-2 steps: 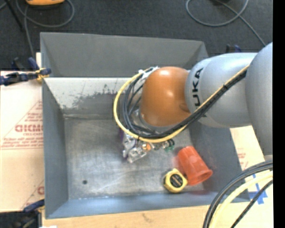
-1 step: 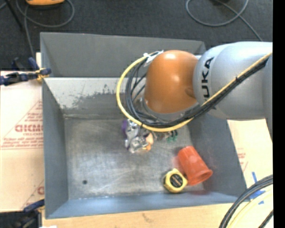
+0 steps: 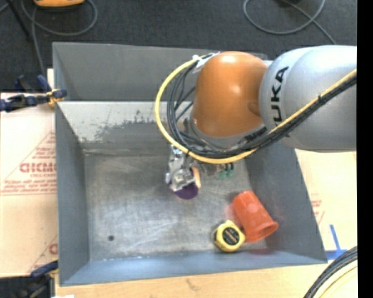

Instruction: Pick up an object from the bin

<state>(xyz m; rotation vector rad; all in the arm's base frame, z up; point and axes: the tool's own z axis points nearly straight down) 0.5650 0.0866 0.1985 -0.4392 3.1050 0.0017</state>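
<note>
Now end effector point(image 3: 181, 177) down against small purple thing point(image 3: 187, 192) (how far open: cannot tell).

bin point(image 3: 112, 197) grey, dark-speckled | cup point(image 3: 255, 216) orange-red | tape measure point(image 3: 229, 236), just left of cup, yellow with black centre | round thing point(image 3: 186, 192), up-left of cup, purple | wrist cover point(image 3: 227, 95) orange

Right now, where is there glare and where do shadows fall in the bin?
Camera view: light glares off the far wall of the bin; the arm shades the floor around the gripper and the purple thing below it; the orange cup and the yellow tape measure lie well lit.
</note>
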